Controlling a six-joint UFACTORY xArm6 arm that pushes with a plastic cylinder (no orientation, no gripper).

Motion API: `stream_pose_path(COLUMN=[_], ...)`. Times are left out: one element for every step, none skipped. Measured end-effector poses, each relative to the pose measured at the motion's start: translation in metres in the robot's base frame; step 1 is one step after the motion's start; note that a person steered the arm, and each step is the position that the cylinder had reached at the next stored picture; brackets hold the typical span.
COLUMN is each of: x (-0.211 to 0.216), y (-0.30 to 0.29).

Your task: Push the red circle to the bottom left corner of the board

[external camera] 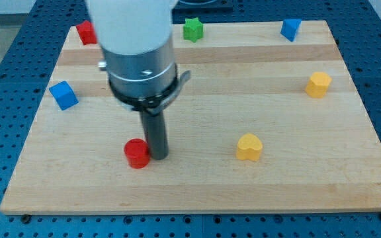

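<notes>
The red circle [137, 153] lies on the wooden board [197, 185], left of centre and toward the view's bottom. My tip [159, 157] is down on the board right beside the red circle, on its right side, touching or nearly touching it. The arm's grey and white body [137, 46] rises above the rod and hides part of the board's upper left area.
A blue cube [63, 95] sits at the left edge. A red block [86, 32] is at the top left, partly hidden by the arm. A green star [192, 29] and a blue block [290, 28] are at the top. A yellow hexagon [318, 84] sits at the right. A yellow heart [249, 147] lies right of centre.
</notes>
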State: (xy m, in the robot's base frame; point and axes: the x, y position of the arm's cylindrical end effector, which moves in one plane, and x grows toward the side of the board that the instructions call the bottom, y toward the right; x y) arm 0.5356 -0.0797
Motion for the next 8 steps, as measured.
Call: stream_pose_path(x=[0.000, 0.000, -0.001, -0.001, 0.007, 0.011, 0.027, 0.029], y=[-0.042, -0.082, -0.109, -0.132, -0.141, -0.141, -0.141, -0.141])
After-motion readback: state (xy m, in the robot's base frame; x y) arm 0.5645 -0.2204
